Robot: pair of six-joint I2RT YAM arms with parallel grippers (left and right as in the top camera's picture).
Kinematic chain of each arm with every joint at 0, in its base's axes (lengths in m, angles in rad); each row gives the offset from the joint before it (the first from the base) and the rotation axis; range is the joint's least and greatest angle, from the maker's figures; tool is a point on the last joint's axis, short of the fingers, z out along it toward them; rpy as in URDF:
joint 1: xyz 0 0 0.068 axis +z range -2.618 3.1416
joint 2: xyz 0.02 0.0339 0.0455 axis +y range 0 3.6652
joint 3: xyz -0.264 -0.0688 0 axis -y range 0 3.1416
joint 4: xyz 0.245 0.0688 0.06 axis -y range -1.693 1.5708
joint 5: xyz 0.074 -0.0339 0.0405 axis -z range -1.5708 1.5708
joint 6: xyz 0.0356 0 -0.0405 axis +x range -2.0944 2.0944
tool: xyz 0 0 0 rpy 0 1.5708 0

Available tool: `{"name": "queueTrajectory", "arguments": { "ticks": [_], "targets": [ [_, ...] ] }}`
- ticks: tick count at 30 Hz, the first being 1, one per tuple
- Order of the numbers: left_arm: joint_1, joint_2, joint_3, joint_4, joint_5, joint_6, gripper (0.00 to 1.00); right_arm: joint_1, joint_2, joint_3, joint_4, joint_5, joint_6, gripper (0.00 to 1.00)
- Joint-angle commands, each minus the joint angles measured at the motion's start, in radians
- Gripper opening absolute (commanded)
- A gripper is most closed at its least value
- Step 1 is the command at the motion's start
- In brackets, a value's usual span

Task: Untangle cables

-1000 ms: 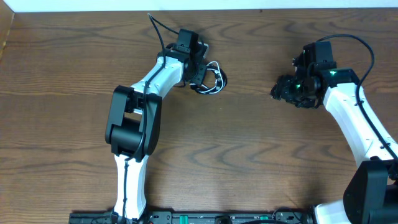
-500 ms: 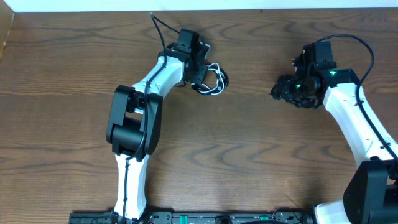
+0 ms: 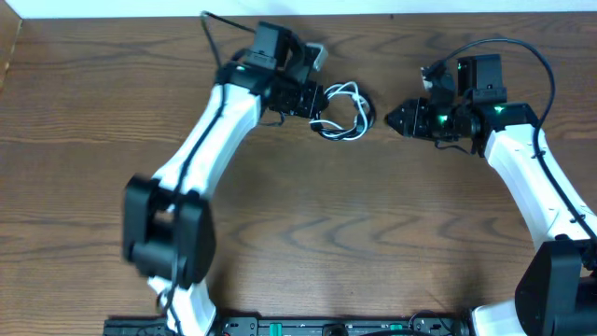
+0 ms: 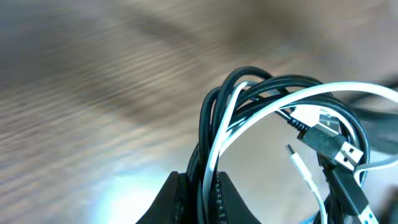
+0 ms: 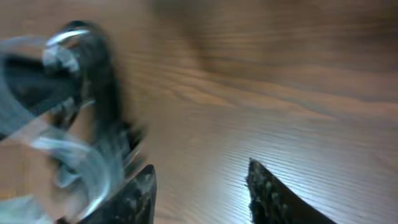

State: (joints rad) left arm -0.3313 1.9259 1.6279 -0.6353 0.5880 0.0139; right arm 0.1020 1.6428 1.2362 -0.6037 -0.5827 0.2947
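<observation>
The cables (image 3: 334,131), one black and one white, form a tangled looped bundle at the back middle of the table. My left gripper (image 3: 320,101) is shut on the bundle's left side. In the left wrist view the black and white strands (image 4: 214,134) run down between my pinched fingers (image 4: 177,196), and a black plug (image 4: 333,143) hangs inside the loop. My right gripper (image 3: 390,119) points left, just right of the bundle and apart from it. Its fingers (image 5: 144,193) stand open over bare wood, with the cables (image 5: 81,124) blurred at the left.
The table's far edge (image 3: 420,16) runs close behind both grippers. My right arm's own thick black cable (image 3: 536,65) arcs over its wrist, and the left arm's (image 3: 213,28) rises near the far edge.
My left gripper closed on the bundle and carried it right. The right gripper turned to point left, moved toward the bundle, and its jaws narrowed somewhat.
</observation>
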Motion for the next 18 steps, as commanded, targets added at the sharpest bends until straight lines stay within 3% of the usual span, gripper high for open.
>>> {"name": "queueTrajectory", "arguments": {
  "ticks": [1, 7, 13, 18],
  "targets": [
    [-0.001, -0.058, 0.013, -0.057, 0.113, -0.019, 0.07, 0.005, -0.006, 0.011, 0.018, -0.151, -0.033, 0.42],
    [0.002, -0.068, 0.013, -0.120, 0.111, -0.007, 0.07, 0.004, -0.006, 0.011, 0.054, -0.332, -0.114, 0.43],
    [0.039, -0.068, 0.012, -0.139, 0.116, -0.008, 0.07, -0.037, -0.006, 0.011, 0.032, -0.338, -0.117, 0.42],
    [0.076, -0.068, 0.012, -0.143, 0.277, 0.054, 0.08, -0.073, -0.006, 0.011, 0.053, -0.471, -0.159, 0.42]
  ]
}}
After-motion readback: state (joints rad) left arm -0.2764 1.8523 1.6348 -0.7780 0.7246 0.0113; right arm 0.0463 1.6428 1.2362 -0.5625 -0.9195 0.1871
